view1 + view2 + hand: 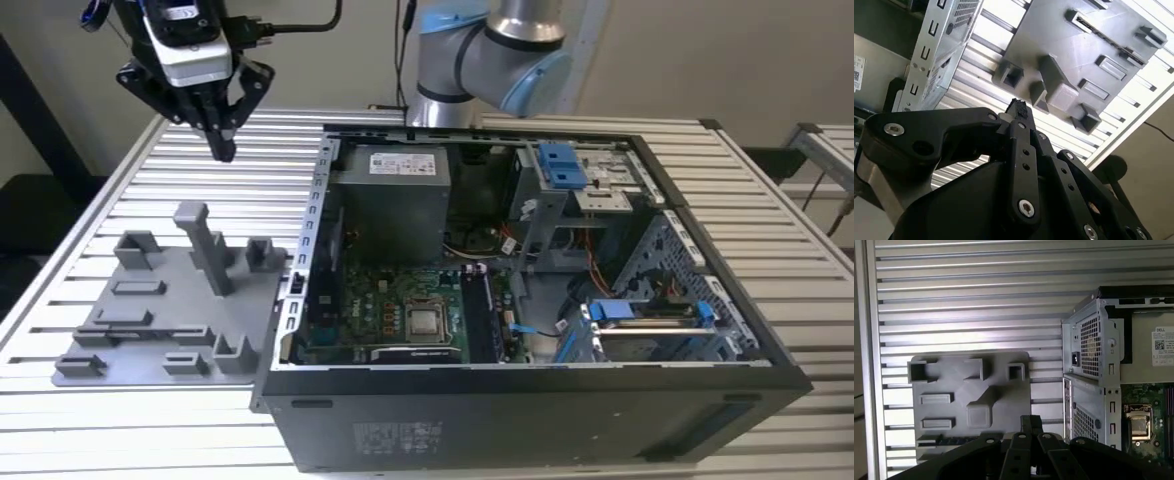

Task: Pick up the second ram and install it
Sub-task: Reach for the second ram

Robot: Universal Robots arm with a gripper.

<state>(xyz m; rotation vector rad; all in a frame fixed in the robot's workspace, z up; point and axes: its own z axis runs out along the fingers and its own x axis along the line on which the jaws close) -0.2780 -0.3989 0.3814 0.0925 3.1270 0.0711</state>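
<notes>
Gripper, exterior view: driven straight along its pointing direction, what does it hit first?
Probably the gray fixture plate: in the first wrist view the gripper aims at its edge nearest the computer case. Depth is unclear, so it might just miss onto the slatted table.

Robotics lab bench, slatted aluminium table (274,150), opened desktop computer case (534,425), grey fixture tray (150,332), robot arm (514,45).

In the exterior view the pincer (222,146) hangs at about ten o'clock, pointing straight down. Its black fingers (211,112) are drawn together to one tip with nothing between them. The wrist (187,45) above it stands upright. The arm's grey and blue joint (514,50) sits at twelve o'clock. In the second wrist view the fingertips (1018,108) meet.
</notes>
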